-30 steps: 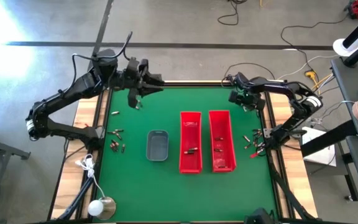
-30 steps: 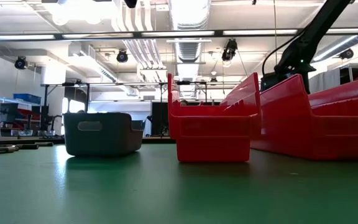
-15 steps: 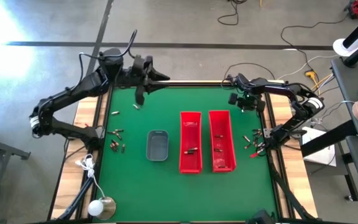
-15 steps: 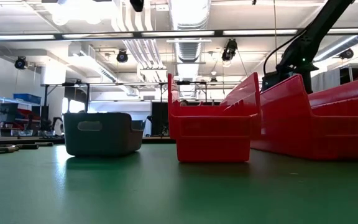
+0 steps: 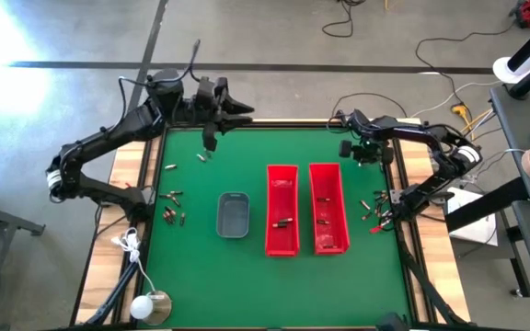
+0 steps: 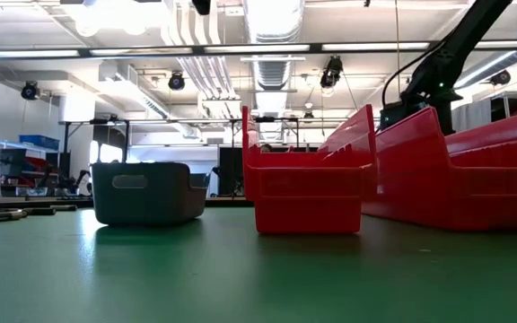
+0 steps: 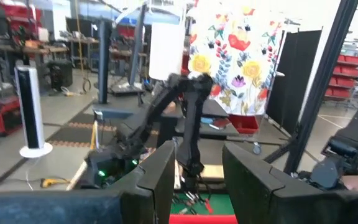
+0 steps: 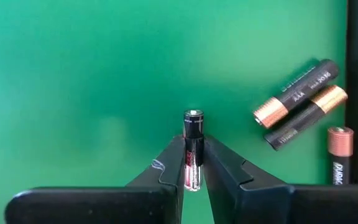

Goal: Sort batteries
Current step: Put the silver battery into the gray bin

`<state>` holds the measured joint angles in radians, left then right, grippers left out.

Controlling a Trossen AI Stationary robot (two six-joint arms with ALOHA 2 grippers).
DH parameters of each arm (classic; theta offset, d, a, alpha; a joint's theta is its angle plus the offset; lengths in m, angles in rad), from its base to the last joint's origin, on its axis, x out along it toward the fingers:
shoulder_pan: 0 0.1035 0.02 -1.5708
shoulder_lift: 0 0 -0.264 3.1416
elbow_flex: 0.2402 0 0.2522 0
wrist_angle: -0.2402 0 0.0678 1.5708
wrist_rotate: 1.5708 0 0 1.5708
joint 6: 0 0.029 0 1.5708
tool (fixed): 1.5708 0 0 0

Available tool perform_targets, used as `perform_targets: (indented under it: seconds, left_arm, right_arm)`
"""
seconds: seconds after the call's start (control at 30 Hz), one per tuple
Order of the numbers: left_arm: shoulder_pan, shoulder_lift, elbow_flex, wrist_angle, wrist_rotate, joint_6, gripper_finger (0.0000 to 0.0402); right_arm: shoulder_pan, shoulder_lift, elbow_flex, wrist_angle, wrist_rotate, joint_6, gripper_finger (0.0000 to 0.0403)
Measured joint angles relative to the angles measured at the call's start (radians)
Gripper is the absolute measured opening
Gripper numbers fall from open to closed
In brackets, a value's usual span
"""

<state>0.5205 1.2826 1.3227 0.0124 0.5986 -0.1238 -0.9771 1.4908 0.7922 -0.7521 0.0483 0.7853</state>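
Note:
My right gripper [image 5: 361, 154] points down at the green mat's far right corner, shut on a small black-and-red battery [image 8: 192, 134] with a silvery end. Three larger copper-ended batteries [image 8: 300, 102] lie on the mat beside it. More batteries lie in a group at the left [image 5: 173, 204] and in another on the right edge [image 5: 375, 210]. Three lie loose farther back [image 5: 201, 157]. My left gripper [image 7: 197, 180] is open and empty. It hangs level above the table's far edge [image 5: 237, 112]. My right gripper pinches the small battery's long sides [image 8: 193, 163] between its two fingertips [image 8: 174, 163], coming from above and pointing down. The silvery end [image 8: 193, 115] sticks out past the fingertips. Whether the battery is off the mat, I cannot tell.
Two long red bins [image 5: 282, 210] [image 5: 328, 208] stand side by side right of centre, each with a few batteries inside. A small grey tray [image 5: 233, 214] sits to their left. In the low view the bins [image 6: 308, 170] hide my right gripper. The mat's near half is bare.
My left gripper has shifted a little toward the table's far edge and to the right, staying level and high. My right arm has stayed over the far right corner.

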Motion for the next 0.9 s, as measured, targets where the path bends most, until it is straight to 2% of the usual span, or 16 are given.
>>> perform_targets:
  seconds: [0.17,0.3,0.6,0.77,0.9]
  left_arm:
    - [0.01,-0.002,0.059,-0.015,-0.008,0.002,0.0115]
    - [0.01,-0.003,0.095,-0.021,-0.007,0.003,0.0115]
    - [0.01,0.021,0.185,-0.022,-0.01,0.066,0.0115]
    - [0.01,0.021,0.207,-0.077,-0.011,0.059,0.0115]
    - [0.01,-0.008,0.207,-0.176,-0.006,0.063,0.0115]
  right_arm:
    - [0.009,-0.114,0.001,-0.003,0.008,-0.043,0.0029]
    - [0.067,-0.231,0.021,0.0,0.024,-0.108,0.0027]
    - [0.362,-0.432,0.063,0.066,0.031,-0.247,0.0025]
    - [0.511,-0.455,0.072,0.11,0.074,-0.232,0.0024]
    - [0.616,-0.423,0.11,0.158,0.098,-0.203,0.0024]
